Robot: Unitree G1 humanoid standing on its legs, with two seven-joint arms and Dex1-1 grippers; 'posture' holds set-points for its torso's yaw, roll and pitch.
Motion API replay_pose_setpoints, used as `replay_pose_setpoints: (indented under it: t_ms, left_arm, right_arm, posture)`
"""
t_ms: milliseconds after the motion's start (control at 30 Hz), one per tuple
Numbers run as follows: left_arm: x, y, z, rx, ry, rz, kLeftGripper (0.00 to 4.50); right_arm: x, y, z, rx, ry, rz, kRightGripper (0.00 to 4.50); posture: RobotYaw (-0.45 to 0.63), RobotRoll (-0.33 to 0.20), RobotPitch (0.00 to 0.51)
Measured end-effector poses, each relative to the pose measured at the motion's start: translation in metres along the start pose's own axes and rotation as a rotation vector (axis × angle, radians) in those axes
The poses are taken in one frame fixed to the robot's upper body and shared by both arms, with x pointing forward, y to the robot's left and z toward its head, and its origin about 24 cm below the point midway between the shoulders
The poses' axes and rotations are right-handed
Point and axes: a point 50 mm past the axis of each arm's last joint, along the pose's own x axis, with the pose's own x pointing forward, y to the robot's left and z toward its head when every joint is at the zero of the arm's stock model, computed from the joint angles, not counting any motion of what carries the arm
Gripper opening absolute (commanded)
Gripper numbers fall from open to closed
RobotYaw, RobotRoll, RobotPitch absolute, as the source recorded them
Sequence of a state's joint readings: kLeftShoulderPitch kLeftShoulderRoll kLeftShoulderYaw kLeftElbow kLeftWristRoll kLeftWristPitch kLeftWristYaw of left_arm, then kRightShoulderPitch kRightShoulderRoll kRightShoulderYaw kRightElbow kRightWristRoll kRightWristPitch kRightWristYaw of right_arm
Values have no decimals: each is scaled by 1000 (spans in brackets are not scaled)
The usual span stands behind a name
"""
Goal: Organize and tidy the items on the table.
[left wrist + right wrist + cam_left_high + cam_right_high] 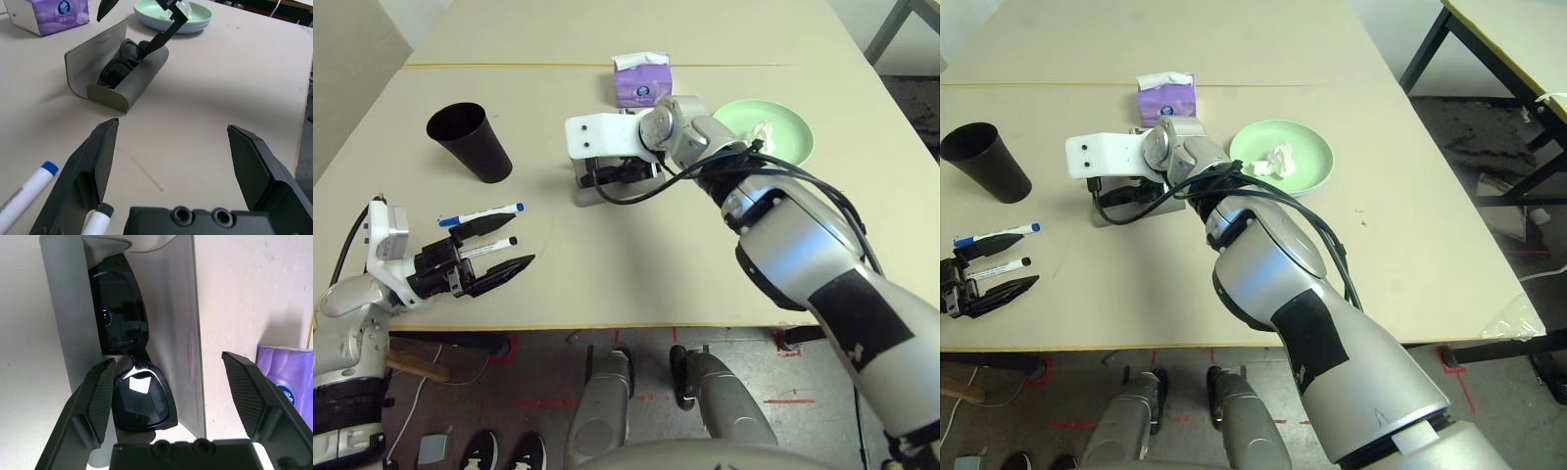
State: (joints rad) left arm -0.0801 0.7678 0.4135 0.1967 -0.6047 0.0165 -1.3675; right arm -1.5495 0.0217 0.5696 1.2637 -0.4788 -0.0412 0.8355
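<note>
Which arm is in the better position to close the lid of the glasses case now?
Right. The right gripper hangs open directly over the grey glasses case, where the black sunglasses lie. The left gripper sits open near the table edge by the two white markers.

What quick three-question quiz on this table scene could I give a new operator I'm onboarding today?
1. True or false: the black sunglasses lie inside the open grey glasses case.
2. Which plate holds the crumpled white tissue? A) a red plate B) the green plate C) a black plate
3. Fill in: the two white markers lie close to the ___ end effector.

Key
1. True.
2. B.
3. Left; its fingers stand apart, as do those of the right end effector poised over the case.
</note>
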Motion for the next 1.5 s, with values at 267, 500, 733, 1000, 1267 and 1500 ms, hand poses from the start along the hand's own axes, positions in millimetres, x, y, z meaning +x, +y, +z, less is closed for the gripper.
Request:
replay_pose_setpoints:
  t_ms: [267,500,733,1000,1267,1500]
  left_arm:
    - [6,9,3,13,-25,47,4500]
    - [11,18,-3,0,-23,84,4500]
    - [26,28,-9,-6,-8,147,4500]
    - [46,42,-16,-80,25,319,4500]
    - [70,51,-14,-176,65,375,4500]
    - [91,69,2,-97,76,430,4111]
  right_arm:
    - [-43,-21,-28,200,-77,73,4461]
    - [-110,-14,-72,446,-169,102,4461]
    - [-154,31,-84,655,-484,84,4461]
    - [-165,112,-104,986,-572,97,4461]
    - [-165,154,-108,1013,-802,8,4461]
    - [-159,170,-122,992,-880,-168,4500]
  posture:
    - [63,0,235]
    - [10,0,228]
    - [-43,0,220]
    - [-80,0,209]
    - [-101,0,205]
    - [-124,0,202]
